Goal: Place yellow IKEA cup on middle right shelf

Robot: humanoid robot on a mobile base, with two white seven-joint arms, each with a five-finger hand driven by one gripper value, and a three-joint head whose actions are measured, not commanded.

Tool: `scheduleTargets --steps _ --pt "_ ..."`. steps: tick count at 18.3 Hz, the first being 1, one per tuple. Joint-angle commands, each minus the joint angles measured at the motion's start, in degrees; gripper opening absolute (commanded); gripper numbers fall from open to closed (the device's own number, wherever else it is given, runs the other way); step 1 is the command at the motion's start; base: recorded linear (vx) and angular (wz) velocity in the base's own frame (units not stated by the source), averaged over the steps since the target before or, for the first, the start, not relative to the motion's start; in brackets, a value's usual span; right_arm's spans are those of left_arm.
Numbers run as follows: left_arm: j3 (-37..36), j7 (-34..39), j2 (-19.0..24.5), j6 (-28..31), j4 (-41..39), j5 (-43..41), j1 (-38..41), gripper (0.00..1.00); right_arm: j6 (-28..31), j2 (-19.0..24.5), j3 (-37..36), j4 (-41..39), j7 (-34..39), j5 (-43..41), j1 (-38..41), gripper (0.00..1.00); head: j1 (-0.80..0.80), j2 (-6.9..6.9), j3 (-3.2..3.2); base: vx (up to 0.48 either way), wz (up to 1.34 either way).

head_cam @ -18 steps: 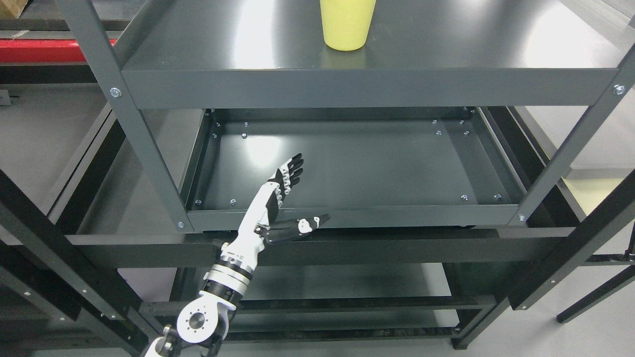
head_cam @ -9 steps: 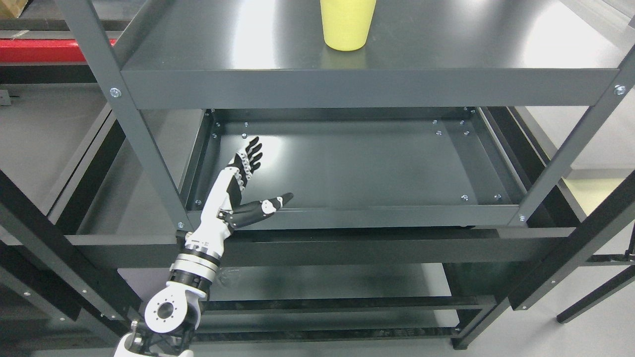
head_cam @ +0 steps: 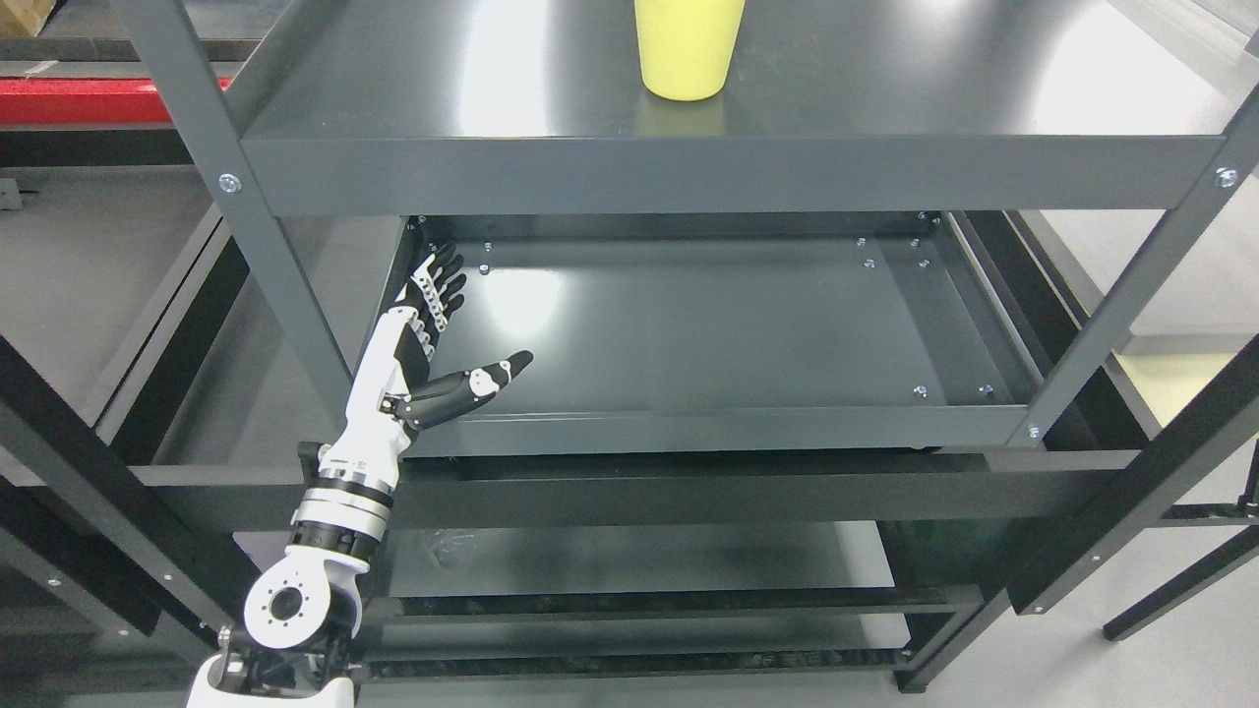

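Leftward since earlier, left hand point(head_cam: 408, 359) hangs, fingers point(head_cam: 440, 280) spread, over grey shelf point(head_cam: 708, 324); yellow cup point(head_cam: 687, 47) above.

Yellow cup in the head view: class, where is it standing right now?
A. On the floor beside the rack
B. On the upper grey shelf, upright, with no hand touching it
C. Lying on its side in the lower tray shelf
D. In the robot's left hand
B: the yellow cup stands upright on the upper shelf, while the open left hand is down by the tray shelf below.
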Motion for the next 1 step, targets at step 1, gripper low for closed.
scheduleTargets --steps 1 --pt "1.1 0.0 1.0 0.0 -0.7 0.0 -0.3 0.99 0.0 -1.0 1.0 0.0 0.0 -1.4 0.8 1.00 0.00 0.00 0.00 0.000 0.00"
